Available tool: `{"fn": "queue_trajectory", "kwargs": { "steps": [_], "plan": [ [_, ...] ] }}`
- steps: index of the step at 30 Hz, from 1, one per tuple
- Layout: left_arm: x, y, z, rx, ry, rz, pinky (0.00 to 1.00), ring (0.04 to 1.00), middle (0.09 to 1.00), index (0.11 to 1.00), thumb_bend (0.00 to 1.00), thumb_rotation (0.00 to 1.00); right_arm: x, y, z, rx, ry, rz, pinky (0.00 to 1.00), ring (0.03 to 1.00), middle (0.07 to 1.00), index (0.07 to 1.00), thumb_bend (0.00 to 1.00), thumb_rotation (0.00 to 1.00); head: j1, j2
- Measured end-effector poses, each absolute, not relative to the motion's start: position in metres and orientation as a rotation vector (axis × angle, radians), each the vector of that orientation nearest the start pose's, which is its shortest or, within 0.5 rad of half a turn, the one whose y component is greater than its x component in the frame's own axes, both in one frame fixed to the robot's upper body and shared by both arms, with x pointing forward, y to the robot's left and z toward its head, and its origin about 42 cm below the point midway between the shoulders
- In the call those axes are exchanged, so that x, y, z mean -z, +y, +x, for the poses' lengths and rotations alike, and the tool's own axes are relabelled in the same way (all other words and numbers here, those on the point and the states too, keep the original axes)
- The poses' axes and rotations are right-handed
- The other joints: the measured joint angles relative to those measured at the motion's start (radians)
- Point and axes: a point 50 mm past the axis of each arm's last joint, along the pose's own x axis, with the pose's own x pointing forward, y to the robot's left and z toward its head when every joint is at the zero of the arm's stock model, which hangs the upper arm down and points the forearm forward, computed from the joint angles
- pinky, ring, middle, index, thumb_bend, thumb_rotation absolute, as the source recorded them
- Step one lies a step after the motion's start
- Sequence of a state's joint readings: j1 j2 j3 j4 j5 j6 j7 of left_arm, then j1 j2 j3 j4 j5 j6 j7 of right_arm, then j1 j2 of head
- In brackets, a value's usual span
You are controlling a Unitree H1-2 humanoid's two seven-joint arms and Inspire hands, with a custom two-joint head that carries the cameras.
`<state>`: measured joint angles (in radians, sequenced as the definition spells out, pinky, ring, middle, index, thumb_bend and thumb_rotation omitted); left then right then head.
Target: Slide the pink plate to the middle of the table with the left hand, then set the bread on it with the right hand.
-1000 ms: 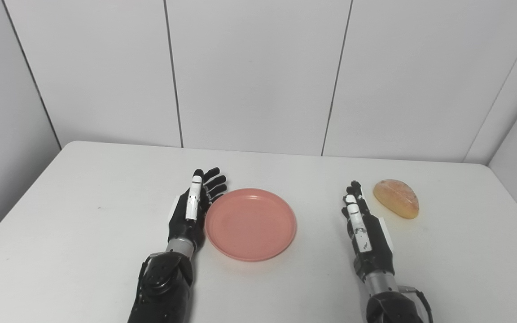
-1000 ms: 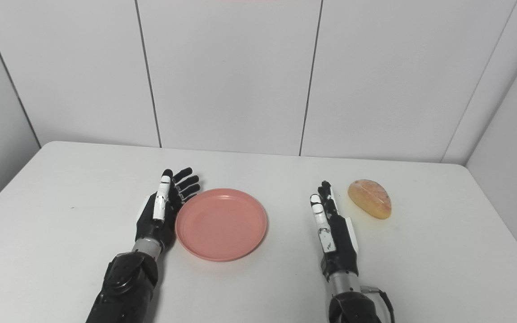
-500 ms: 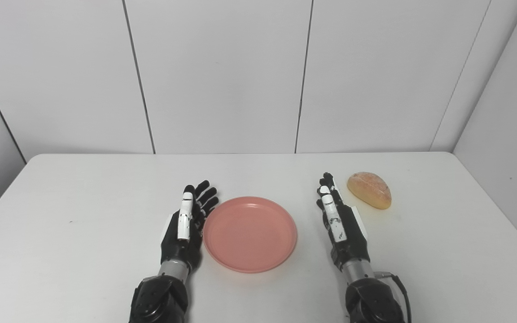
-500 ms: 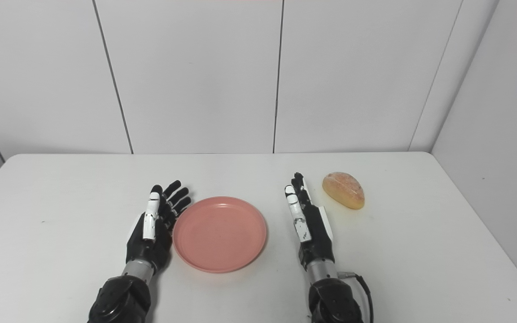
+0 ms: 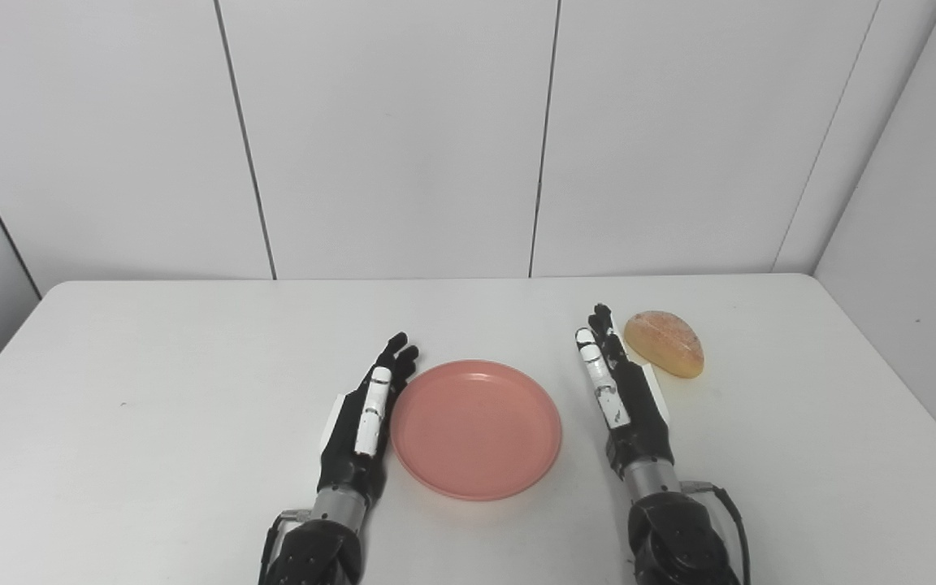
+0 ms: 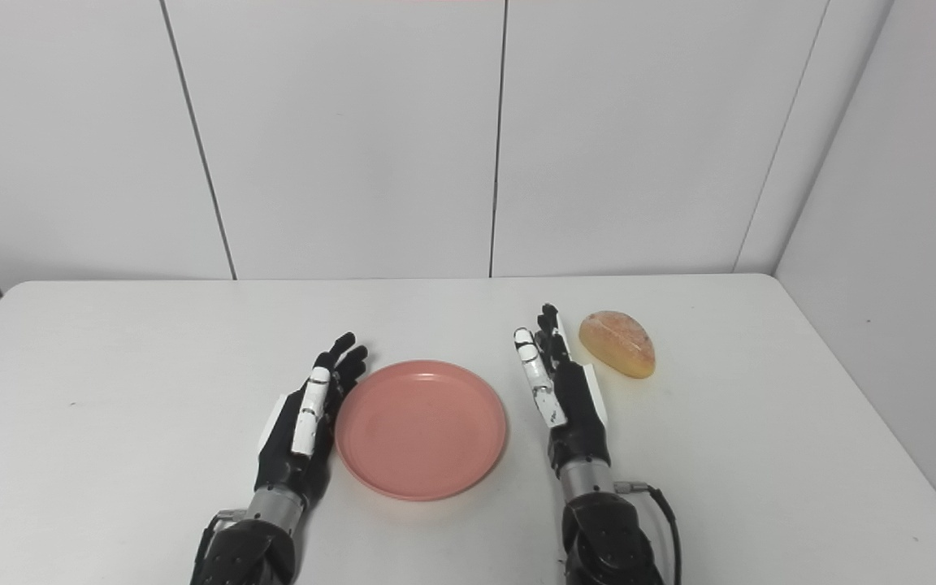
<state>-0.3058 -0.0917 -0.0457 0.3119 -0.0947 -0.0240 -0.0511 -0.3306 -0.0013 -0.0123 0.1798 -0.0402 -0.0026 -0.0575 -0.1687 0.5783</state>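
The pink plate [image 5: 476,428] lies flat near the middle of the white table [image 5: 151,390]. My left hand [image 5: 364,422] is open, fingers straight, its edge against the plate's left rim. The bread [image 5: 665,343], a golden oval loaf, lies on the table at the right, apart from the plate. My right hand [image 5: 619,390] is open and empty, standing on edge between the plate and the bread, its fingertips [image 5: 600,315] just left of the loaf. The same scene shows in the right eye view, with the plate [image 6: 421,428] and the bread [image 6: 617,343].
White wall panels stand behind the table's far edge. The table's right edge runs close to a side wall [image 5: 923,203]. A small dark speck [image 5: 122,403] marks the table at the left.
The camera has shifted. The plate has moved a little to the right with my left hand against its rim. My right hand has moved forward, closer to the bread.
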Motion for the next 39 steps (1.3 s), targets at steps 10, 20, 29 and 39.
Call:
{"fn": "queue_trajectory", "kwargs": {
  "steps": [10,20,29,39],
  "plan": [
    [-0.111,0.134,0.387,0.143,-0.033,-0.159,1.0,0.996,0.96,0.923,0.49,1.0,-0.175,-0.224,0.398,0.075,-0.317,-0.38,0.94,0.966,0.981,0.992,0.56,0.78,-0.014,0.002],
    [-0.111,0.143,0.395,0.104,-0.036,-0.202,1.0,0.976,0.942,0.92,0.48,1.0,-0.196,-0.246,0.407,0.151,-0.385,-0.605,0.83,0.912,0.952,0.951,0.61,0.59,-0.04,-0.002],
    [-0.113,0.146,0.395,0.102,-0.024,-0.249,1.0,0.978,0.941,0.912,0.46,1.0,-0.207,-0.264,0.42,0.216,-0.33,-0.78,0.71,0.823,0.891,0.883,0.74,0.28,-0.063,-0.006],
    [-0.113,0.147,0.388,0.135,-0.02,-0.225,1.0,0.973,0.937,0.911,0.46,1.0,-0.188,-0.288,0.436,0.27,-0.24,-0.93,0.7,0.792,0.837,0.839,0.79,0.12,-0.066,-0.005]
  ]
}}
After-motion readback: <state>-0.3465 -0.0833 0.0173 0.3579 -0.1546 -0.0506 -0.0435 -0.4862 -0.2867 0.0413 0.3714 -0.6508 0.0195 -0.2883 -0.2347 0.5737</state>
